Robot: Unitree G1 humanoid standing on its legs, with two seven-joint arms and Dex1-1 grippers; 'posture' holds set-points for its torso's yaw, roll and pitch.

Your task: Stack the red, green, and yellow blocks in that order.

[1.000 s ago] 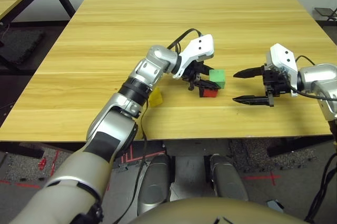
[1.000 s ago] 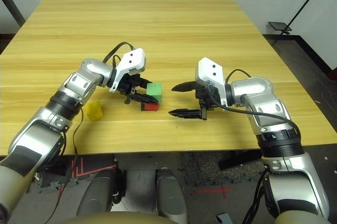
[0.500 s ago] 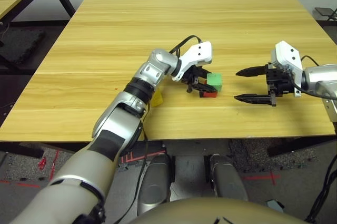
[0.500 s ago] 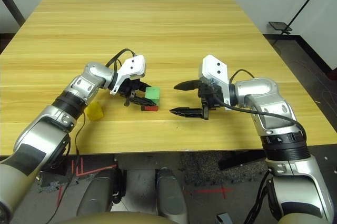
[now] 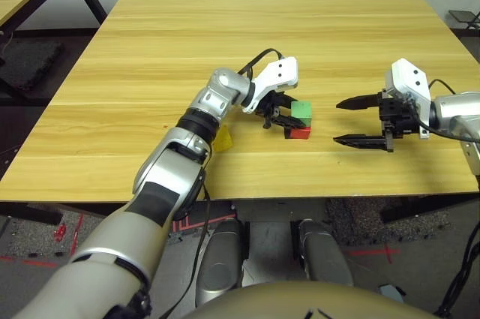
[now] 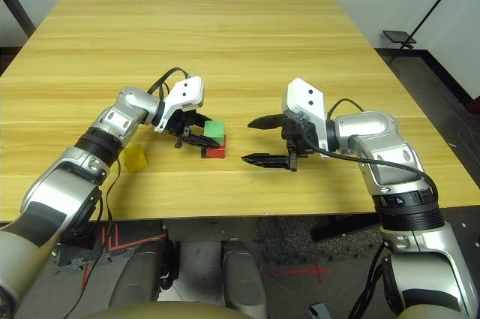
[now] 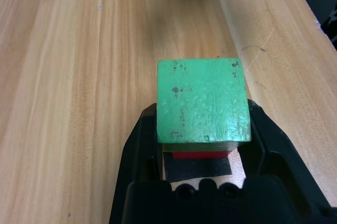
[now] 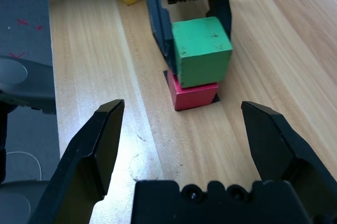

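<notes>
Green block (image 8: 202, 50) sits on red block (image 8: 194, 94), clasped by left gripper (image 5: 286, 118); square up overhang before releasing; right gripper (image 6: 259, 140) spread, idle

We see two arms clad in smooth silver shells, each with a ribbed black band at a joint along the forearm. Each wrist carries a white angular housing marked by two small dark dots. A thin black cable loops from the left arm's housing back along the silver forearm, and another runs along the right arm. The left tool (image 5: 282, 115) and the right tool (image 5: 351, 121) both have matte black, pointed fingers, with small screws at their base.
</notes>
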